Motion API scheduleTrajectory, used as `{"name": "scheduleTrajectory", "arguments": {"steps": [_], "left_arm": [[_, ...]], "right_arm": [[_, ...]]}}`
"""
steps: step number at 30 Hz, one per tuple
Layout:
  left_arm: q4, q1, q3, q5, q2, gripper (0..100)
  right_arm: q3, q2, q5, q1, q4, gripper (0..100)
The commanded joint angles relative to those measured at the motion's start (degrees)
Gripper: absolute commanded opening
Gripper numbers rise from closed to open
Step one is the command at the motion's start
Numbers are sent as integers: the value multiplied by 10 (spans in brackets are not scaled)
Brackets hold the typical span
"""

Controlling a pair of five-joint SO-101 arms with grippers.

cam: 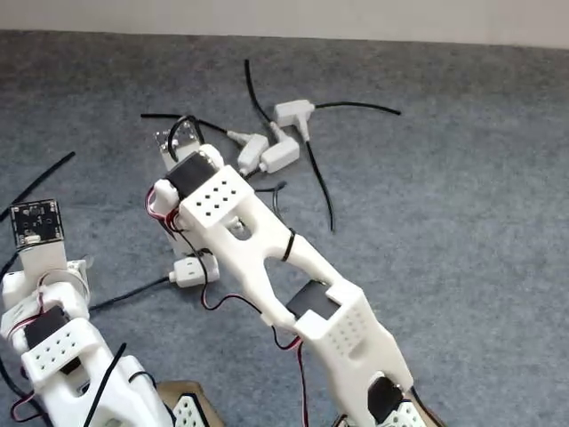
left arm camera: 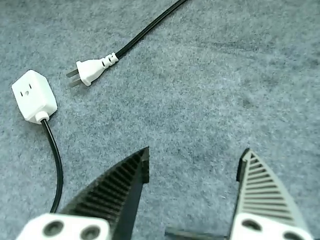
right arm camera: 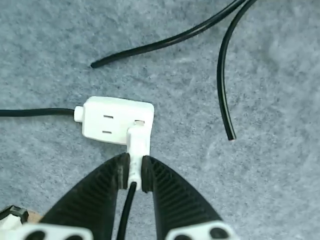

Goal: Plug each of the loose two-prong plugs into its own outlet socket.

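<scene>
1. grey, carpet-like counter [cam: 462,231] lies under both arms; the left arm [cam: 53,351] sits at the near left corner of the high view.
2. the left gripper [left arm camera: 195,150] is released, its jaws part open over bare carpet with nothing between them.
3. ahead of it a loose plug [left arm camera: 91,70] lies flat on a black cable. its two prongs point toward a small socket [left arm camera: 32,95], near it but apart.
4. toward the middle, the right arm [cam: 267,258] stretches across the counter.
5. the right gripper [right arm camera: 134,159] is clenched on a held plug [right arm camera: 138,140], which is white and pressed against the face of a wide socket block [right arm camera: 110,122]. its prongs are hidden, so how far they are seated cannot be told.
6. in the high view that wide socket block [cam: 189,269] lies just beside the right arm, its cable running off to the left.
7. further right, a cluster of white connectors [cam: 267,153] lies beyond the arm's tip with black cables trailing from it. a t-shaped piece [cam: 293,112] sits just behind them.
</scene>
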Motion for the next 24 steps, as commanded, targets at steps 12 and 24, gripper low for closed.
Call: {"name": "scheduleTrajectory", "arguments": {"steps": [12, 24], "left_arm": [[-10, -5, -1, -5, -6, 288], [-10, -5, -1, -5, -6, 288]], "right_arm": [[-29, -10, -18, 2, 11, 9], [16, -15, -7, -11, 11, 9]]}}
